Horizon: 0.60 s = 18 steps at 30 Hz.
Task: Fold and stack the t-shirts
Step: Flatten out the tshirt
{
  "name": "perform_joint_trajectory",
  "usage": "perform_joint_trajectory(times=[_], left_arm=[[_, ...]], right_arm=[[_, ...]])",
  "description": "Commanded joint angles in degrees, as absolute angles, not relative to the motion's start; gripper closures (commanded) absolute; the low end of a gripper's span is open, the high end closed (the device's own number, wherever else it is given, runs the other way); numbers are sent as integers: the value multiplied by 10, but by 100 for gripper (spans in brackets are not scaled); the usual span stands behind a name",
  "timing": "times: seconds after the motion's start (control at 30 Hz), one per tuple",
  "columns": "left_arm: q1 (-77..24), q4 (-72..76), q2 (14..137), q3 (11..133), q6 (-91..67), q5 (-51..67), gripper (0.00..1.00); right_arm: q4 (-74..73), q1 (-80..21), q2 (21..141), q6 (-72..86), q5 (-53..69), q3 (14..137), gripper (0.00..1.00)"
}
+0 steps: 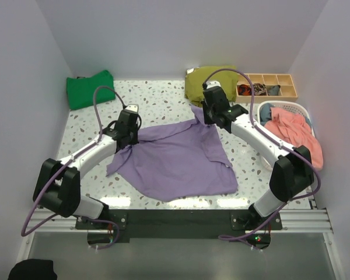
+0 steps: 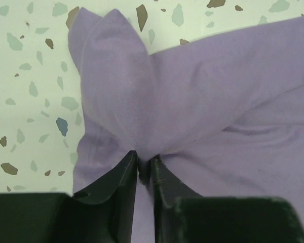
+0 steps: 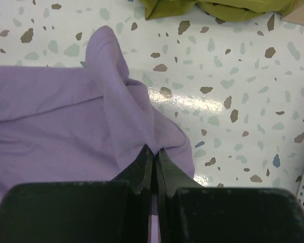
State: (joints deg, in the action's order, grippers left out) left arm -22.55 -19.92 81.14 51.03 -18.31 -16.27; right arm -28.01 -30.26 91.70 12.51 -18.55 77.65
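Observation:
A lavender-purple t-shirt [image 1: 175, 160] lies crumpled and spread over the middle of the speckled table. My left gripper [image 1: 131, 139] is at its left upper edge, and in the left wrist view the gripper [image 2: 144, 159] pinches a bunched fold of the shirt [image 2: 202, 91] between nearly closed jaws. My right gripper [image 1: 207, 114] sits at the shirt's far right corner. In the right wrist view that gripper [image 3: 154, 150] is shut on a raised ridge of the purple cloth [image 3: 55, 111]. A bright green t-shirt [image 1: 90, 88] lies folded at the far left corner.
An olive-green garment [image 1: 207, 81] lies at the back centre, its edge showing as olive cloth [image 3: 218, 7] in the right wrist view. A wooden compartment box [image 1: 268, 86] stands at the back right. A white basket [image 1: 291, 105] with salmon cloth [image 1: 294, 131] is beside the right arm.

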Motion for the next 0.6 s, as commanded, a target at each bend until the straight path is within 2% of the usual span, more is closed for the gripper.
perform_joint_trajectory(times=[0.0,0.07,0.13,0.17,0.2,0.33,0.5,0.53,0.57], left_arm=[[-227,-188,827,529,-171,-158,71],[-227,-183,831,529,-170,-156,70],[-227,-182,846,536,-169,-155,54],[-227,-184,852,539,-169,-155,54],[-227,-177,858,539,-168,-145,63],[-227,-159,867,532,-166,-125,85],[-227,-155,853,530,-164,-140,86],[-227,-157,847,536,-161,-143,85],[-227,-161,839,540,-159,-149,75]], right_arm=[[-279,-301,914,113,-197,778,100],[-275,-301,914,111,-198,777,100],[-275,-301,916,110,-195,778,100],[-272,-301,918,110,-195,779,100],[-272,-301,919,110,-193,779,100],[-272,-301,921,109,-193,777,100],[-271,-300,921,106,-195,774,99],[-271,-299,922,107,-195,773,99],[-270,-300,922,106,-194,774,99]])
